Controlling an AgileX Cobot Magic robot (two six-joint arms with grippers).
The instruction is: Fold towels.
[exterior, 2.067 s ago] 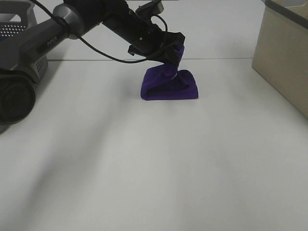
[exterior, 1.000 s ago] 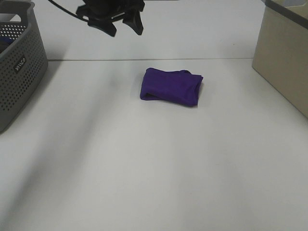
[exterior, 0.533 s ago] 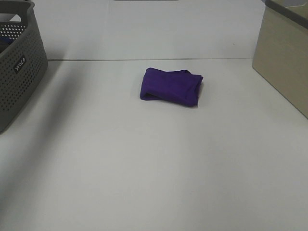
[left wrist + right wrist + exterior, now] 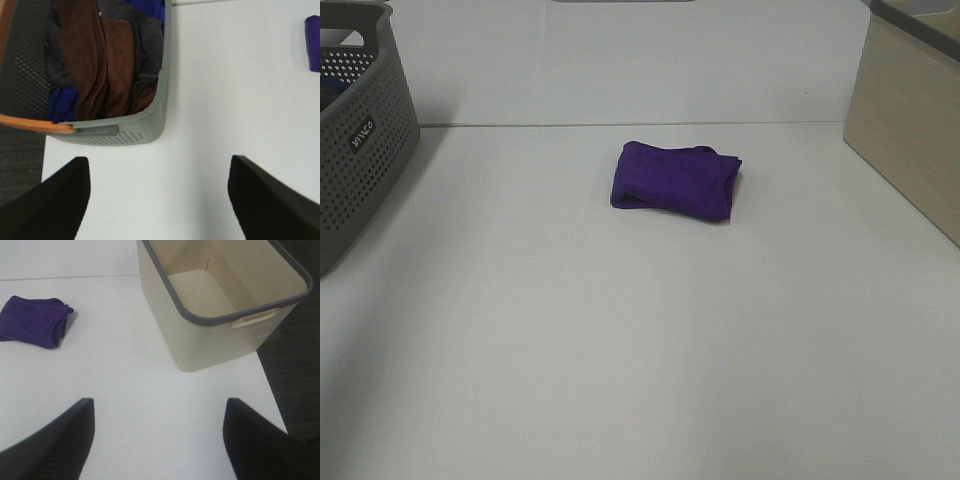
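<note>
The deep purple towel [image 4: 676, 180] lies folded into a small thick rectangle on the white table, toward the back middle. It also shows in the right wrist view [image 4: 35, 321] and at the edge of the left wrist view [image 4: 313, 43]. No gripper touches it. My left gripper [image 4: 157, 192] is open and empty, raised over the table beside the grey basket [image 4: 150, 120]. My right gripper [image 4: 157, 432] is open and empty, raised over the table near the beige bin [image 4: 200, 335]. Neither arm shows in the high view.
The grey perforated basket [image 4: 360, 140] stands at the left edge and holds brown, grey and blue cloths [image 4: 105, 60]. The beige bin [image 4: 910, 130] with a dark rim stands at the right and is empty inside.
The left arm let go of the purple towel, which dropped flat into a folded block. The arm then drew back up and left, out of the high view.
</note>
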